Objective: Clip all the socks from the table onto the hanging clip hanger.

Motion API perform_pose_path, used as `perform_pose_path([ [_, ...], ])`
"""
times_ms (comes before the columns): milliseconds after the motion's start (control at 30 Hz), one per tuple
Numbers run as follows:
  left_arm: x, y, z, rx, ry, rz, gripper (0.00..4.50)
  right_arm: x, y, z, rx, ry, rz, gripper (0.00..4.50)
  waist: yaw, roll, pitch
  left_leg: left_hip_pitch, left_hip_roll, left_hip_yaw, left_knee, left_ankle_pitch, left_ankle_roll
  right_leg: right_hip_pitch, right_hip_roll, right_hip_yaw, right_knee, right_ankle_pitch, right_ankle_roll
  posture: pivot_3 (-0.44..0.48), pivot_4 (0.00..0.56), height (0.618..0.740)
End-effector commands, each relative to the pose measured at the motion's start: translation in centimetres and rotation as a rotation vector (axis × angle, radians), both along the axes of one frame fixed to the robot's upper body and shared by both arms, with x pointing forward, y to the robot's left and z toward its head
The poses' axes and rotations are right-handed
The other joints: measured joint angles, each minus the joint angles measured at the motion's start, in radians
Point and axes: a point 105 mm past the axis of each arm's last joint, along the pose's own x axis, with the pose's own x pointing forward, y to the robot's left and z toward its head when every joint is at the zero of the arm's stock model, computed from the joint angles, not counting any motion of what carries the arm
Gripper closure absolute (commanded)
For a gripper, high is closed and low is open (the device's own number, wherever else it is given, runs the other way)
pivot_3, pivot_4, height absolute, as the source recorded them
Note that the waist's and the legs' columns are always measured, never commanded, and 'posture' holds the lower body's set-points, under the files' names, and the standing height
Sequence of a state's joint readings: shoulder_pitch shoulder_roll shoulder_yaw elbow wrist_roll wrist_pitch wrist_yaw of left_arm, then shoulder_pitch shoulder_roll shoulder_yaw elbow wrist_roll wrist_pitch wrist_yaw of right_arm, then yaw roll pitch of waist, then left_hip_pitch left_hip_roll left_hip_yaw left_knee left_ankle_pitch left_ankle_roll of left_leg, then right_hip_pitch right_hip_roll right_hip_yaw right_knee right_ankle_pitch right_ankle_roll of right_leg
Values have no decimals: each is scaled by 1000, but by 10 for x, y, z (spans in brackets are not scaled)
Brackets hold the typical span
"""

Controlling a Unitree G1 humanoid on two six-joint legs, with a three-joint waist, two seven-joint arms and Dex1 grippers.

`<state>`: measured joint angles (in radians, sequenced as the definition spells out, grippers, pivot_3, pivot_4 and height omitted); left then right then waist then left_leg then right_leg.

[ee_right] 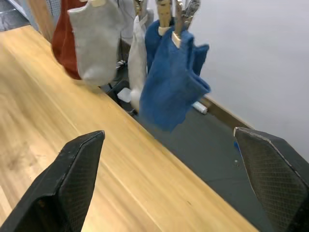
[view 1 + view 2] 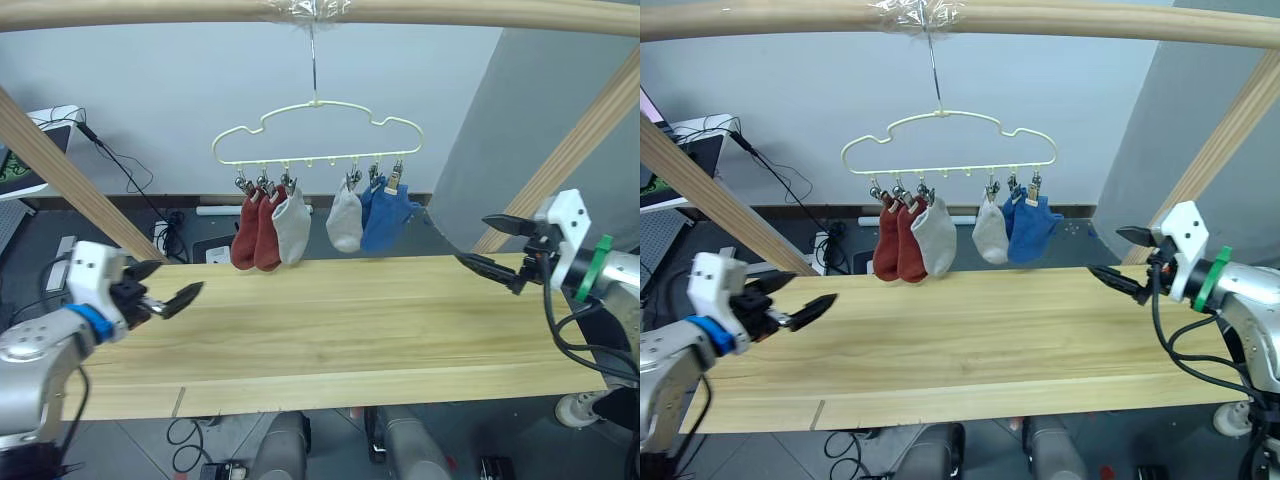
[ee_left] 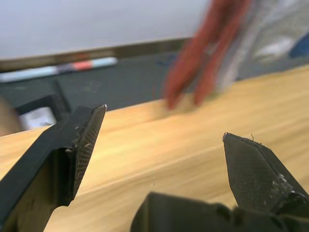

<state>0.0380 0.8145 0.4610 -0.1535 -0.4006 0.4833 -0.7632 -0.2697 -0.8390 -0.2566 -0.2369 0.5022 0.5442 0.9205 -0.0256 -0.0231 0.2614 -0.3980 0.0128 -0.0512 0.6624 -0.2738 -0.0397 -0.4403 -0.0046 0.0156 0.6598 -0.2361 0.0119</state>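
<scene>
The pale yellow-green clip hanger (image 2: 316,130) hangs by its hook from the top bar. Clipped along it are two rust red socks (image 2: 255,235), a light grey sock (image 2: 292,225), another grey sock (image 2: 345,222) and two blue socks (image 2: 388,215). They dangle just beyond the far edge of the table (image 2: 340,330), whose wood shows no socks on it. My left gripper (image 2: 172,283) is open and empty over the table's left end. My right gripper (image 2: 476,240) is open and empty at the far right edge. The blue socks (image 1: 171,79) hang ahead of the right gripper (image 1: 169,140).
A thick wooden bar (image 2: 150,12) spans the top, with slanted wooden struts at the left (image 2: 70,175) and right (image 2: 570,150). Cables and small devices (image 2: 175,235) lie on the dark floor behind the table. A grey wall stands at the back.
</scene>
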Motion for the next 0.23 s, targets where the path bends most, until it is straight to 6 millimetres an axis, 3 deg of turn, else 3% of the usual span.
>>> perform_pose_path([
  [33, -9, 6, 14, 10, -43, -16, 7, -3, -6, 9, 12, -47, -3, 0, 3, 0, 0, 0, 0, 0, 0, 0, 0, 0, 0, 0, 1, 0, 0, 60, 218, 740],
  [233, -2, 9, 9, -12, -62, 33, 7, 0, -6, -2, 9, -42, -11, 0, 11, 0, 0, 0, 0, 0, 0, 0, 0, 0, 0, 0, 1, 0, 0, 66, 202, 740],
])
